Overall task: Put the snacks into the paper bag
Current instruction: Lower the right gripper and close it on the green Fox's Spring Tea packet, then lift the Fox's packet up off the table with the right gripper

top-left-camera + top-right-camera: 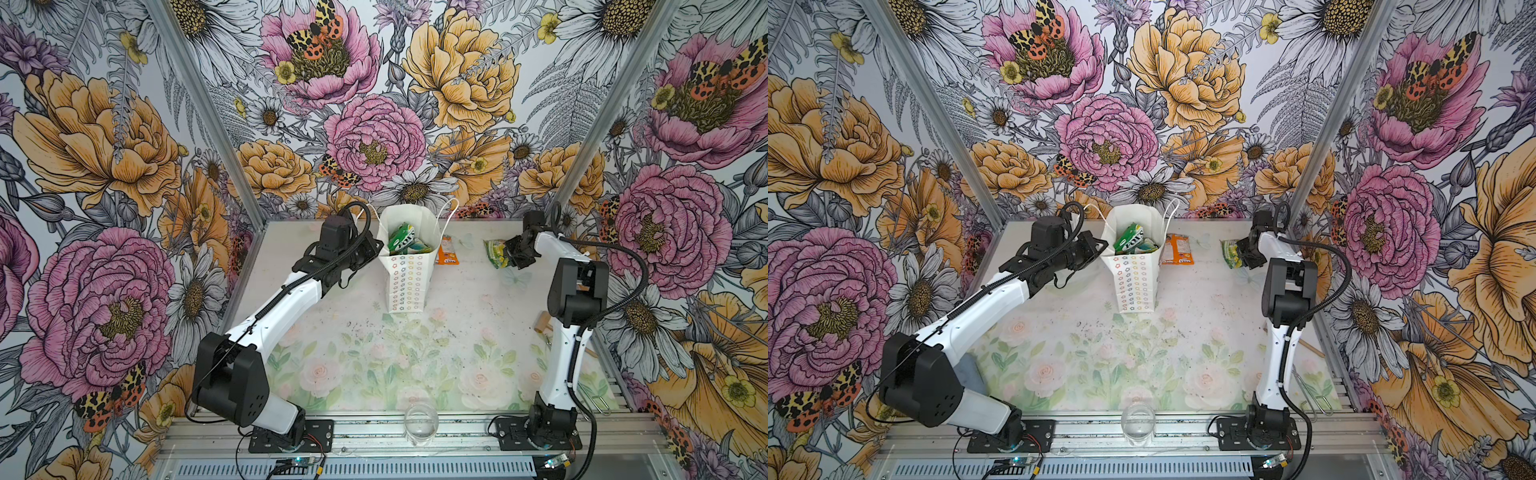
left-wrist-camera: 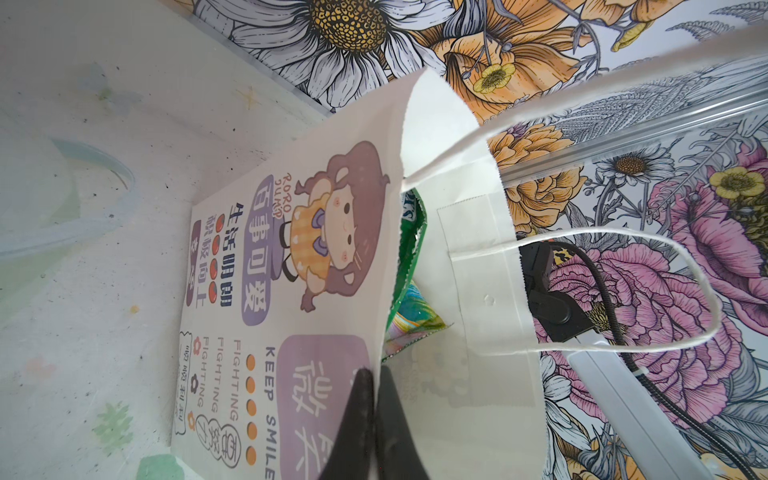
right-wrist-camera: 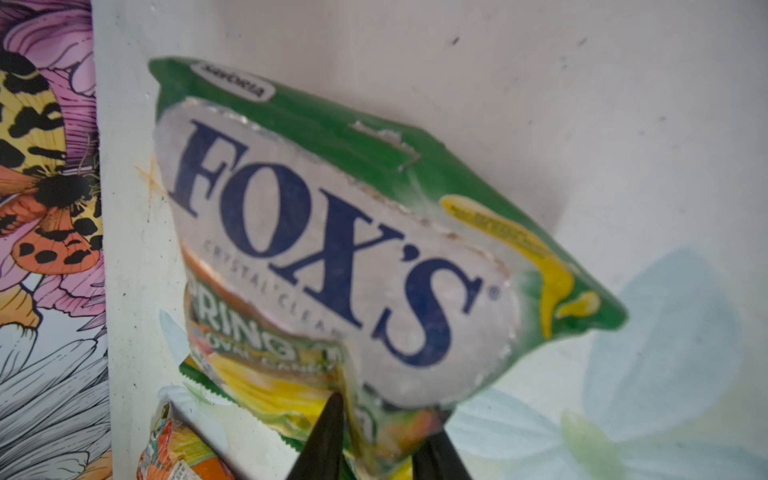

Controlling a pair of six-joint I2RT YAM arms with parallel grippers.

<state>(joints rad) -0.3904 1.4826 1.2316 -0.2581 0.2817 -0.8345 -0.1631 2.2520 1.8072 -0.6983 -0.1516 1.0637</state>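
Two grips: left gripper (image 2: pixel 376 374) clamps the paper bag (image 1: pixel 409 286) rim, right gripper (image 3: pixel 382 415) pinches green FOX'S packet (image 3: pixel 332 232); lift high before crossing.

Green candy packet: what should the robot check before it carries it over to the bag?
1. Is the green packet pinched at its edge by the right end effector? Ok.
2. Is the grip strong enough for lifting? Cannot tell.
3. Is the paper bag standing upright? Ok.
4. Is its rim held by the left end effector? Ok.
5. Is its mouth open above the packets inside? Ok.
6. Is the way to the bag clear at table height? Not ok: the orange packet lies between, so go over it.
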